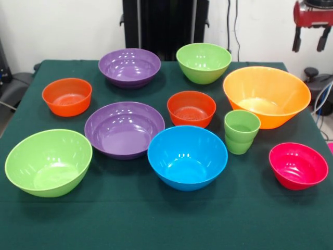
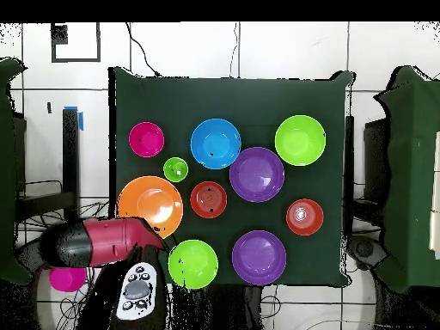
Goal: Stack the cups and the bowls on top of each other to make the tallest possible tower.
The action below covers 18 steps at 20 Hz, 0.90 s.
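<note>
Two light-green cups (image 1: 242, 130) stand nested in one another right of centre; they also show in the overhead view (image 2: 176, 168). Around them, each upright and apart on the cloth, are two purple bowls (image 1: 129, 66) (image 1: 124, 129), two light-green bowls (image 1: 203, 62) (image 1: 48, 162), two orange-red bowls (image 1: 66, 96) (image 1: 191, 108), a blue bowl (image 1: 187, 156), the large orange-yellow bowl (image 1: 267, 95) and a pink-red bowl (image 1: 298, 165). My gripper (image 1: 310, 40) hangs open and empty at the top right, beyond the table's far right corner. In the overhead view it (image 2: 137, 292) is just off the table's bottom left corner.
The table wears a dark green cloth (image 1: 156, 224). The black pedestal (image 1: 156, 21) stands behind the far edge. The red arm (image 2: 99, 241) reaches past the orange-yellow bowl (image 2: 149, 202). A magenta object (image 2: 67, 278) lies off the table below the arm.
</note>
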{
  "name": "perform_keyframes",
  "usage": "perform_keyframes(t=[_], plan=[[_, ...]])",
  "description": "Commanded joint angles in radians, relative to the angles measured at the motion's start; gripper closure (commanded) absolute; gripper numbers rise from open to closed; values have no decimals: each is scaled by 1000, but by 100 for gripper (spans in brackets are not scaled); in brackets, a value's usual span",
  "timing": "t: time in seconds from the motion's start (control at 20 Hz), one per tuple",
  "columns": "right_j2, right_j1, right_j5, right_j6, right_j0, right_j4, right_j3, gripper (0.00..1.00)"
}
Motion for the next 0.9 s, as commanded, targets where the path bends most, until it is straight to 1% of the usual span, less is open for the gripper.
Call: perform_keyframes(t=[0.05, 0.55, 0.65, 0.8, 0.9], plan=[[59, 83, -55, 47, -54, -54, -60, 0], [74, 105, -72, 24, -89, -83, -68, 0], [86, 123, -88, 26, -96, -84, -79, 0], [128, 154, -128, 22, -119, -80, -70, 0], [126, 163, -137, 29, -114, -82, -82, 0]])
